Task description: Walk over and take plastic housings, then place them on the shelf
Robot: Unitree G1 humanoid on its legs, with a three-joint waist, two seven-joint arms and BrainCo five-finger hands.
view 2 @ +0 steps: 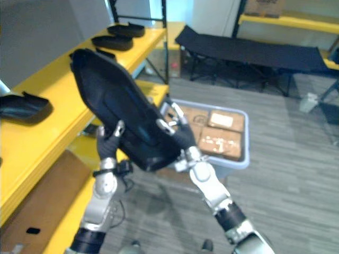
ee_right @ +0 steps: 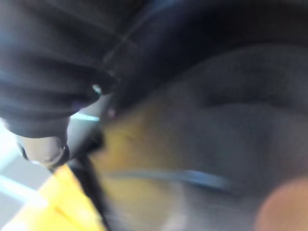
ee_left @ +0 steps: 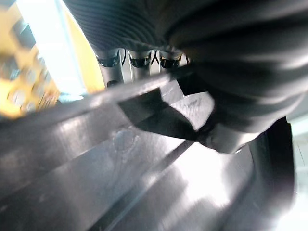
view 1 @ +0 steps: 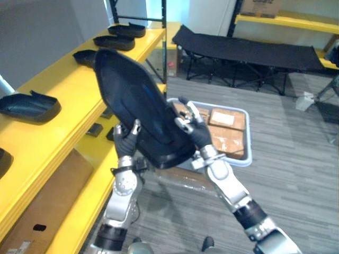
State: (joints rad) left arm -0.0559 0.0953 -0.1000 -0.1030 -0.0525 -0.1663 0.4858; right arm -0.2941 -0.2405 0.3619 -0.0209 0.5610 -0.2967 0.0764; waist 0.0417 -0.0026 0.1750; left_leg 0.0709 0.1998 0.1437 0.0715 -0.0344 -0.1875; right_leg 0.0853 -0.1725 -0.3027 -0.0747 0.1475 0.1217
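Note:
I hold a large black plastic housing (view 1: 135, 103) up in front of me with my left hand, tilted with its narrow end toward the yellow shelf (view 1: 63, 108). My left hand (view 1: 126, 138) grips its lower left edge, thumb over the rim. My right hand (view 1: 192, 129) is letting go of the lower right edge, fingers spread. In the left wrist view the housing's glossy inner face (ee_left: 144, 183) lies close under my fingers (ee_left: 139, 60). Several more black housings lie on the shelf: one (view 1: 29, 106) at the left, others (view 1: 114, 41) farther back.
A grey bin (view 1: 233, 159) with brown cardboard boxes (view 1: 228, 138) stands on the floor just behind my right hand. A black folding cot (view 1: 249, 50) stands farther back. A lower yellow shelf level (view 1: 92, 196) runs below, with a cardboard sheet (view 1: 47, 203) under the top board.

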